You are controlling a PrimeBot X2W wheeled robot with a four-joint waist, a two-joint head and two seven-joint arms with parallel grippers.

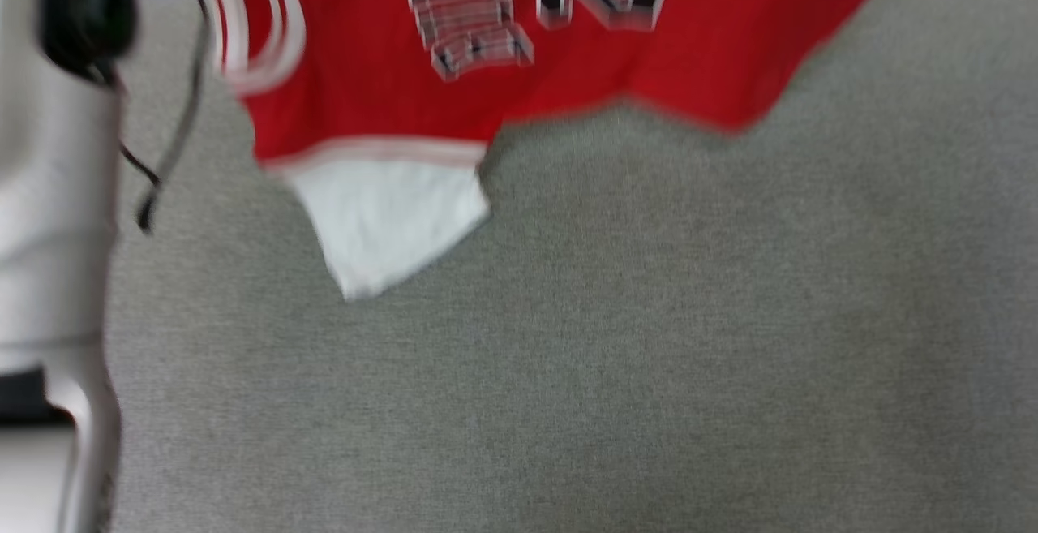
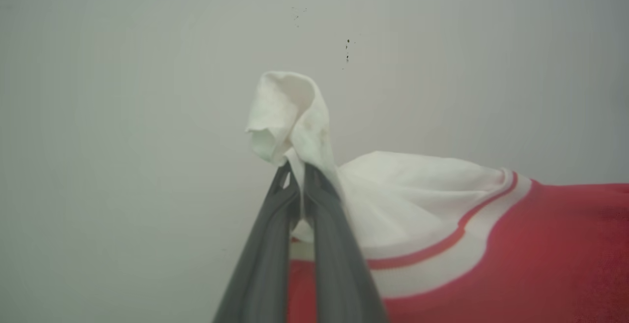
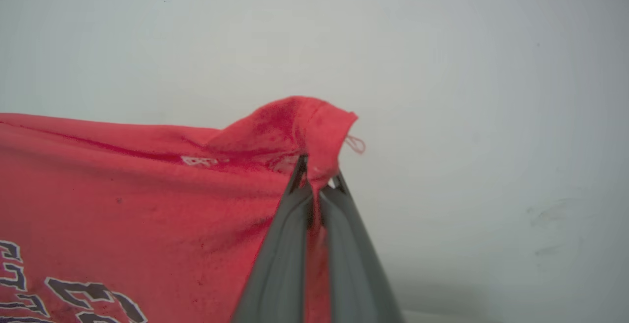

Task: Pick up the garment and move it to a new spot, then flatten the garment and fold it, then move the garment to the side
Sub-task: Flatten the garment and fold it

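**Fingers clamped on both ends of the shirt, hanging between them**

Both wrist views have the dark fingers right up front. The left gripper is pinched tight on a bunch of white sleeve. The right gripper is pinched just as tight on a red corner with a loose thread on it (hem or shoulder, can't tell). Neither pair has any gap beyond the cloth itself.

So the shirt hangs stretched between the two, up in the air at the top of the head view, print facing the camera. The other sleeve dangles lowest. That view is blurry, so I can't say whether the sleeve tip brushes the grey cloth surface underneath. A pale forearm and a black cable sit at the left edge, and there's a plain wall behind in the wrist views.

Handling-wise my guess is light, totally floppy, not fragile. It'll sag and swing, and a thin pinch could creep out. Corners and seams look like the best spots to grab since the cloth is thicker there. Reads to me like the moving step, with flattening and folding not yet done
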